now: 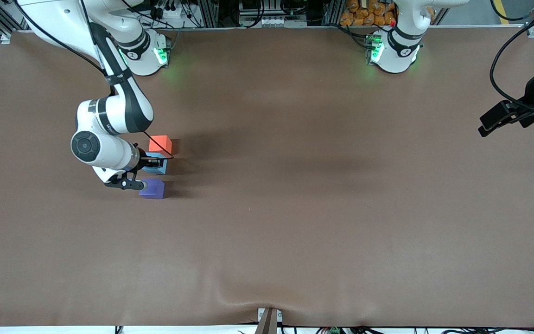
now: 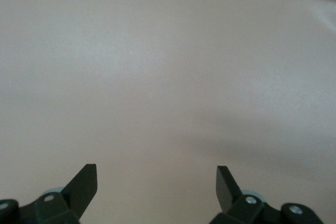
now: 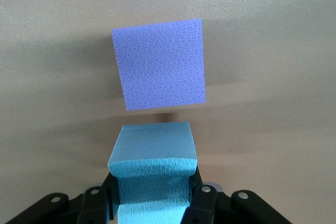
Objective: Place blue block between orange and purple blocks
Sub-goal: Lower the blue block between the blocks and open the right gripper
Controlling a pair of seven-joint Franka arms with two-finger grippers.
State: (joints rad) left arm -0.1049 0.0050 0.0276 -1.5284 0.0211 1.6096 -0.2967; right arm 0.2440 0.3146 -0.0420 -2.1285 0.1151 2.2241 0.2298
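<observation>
Blue block (image 3: pixel 152 153) pinched in right gripper (image 3: pixel 152 203), fingers shut on two opposite side faces, low between orange block (image 1: pixel 160 144) and purple block (image 1: pixel 152 189) toward the right arm's end of table (image 1: pixel 295 208). Purple block just ahead of the gripper in right wrist view, a narrow gap apart. Judged light, foam-like, pebbled and grippy, slightly yielding; best taken across flat opposite faces, mid-height. Cube, so no long axis; faces roughly square with the neighbours, top level. Left gripper (image 2: pixel 156 182) waiting with fingers wide, holding nothing, over bare table at the left arm's end.
</observation>
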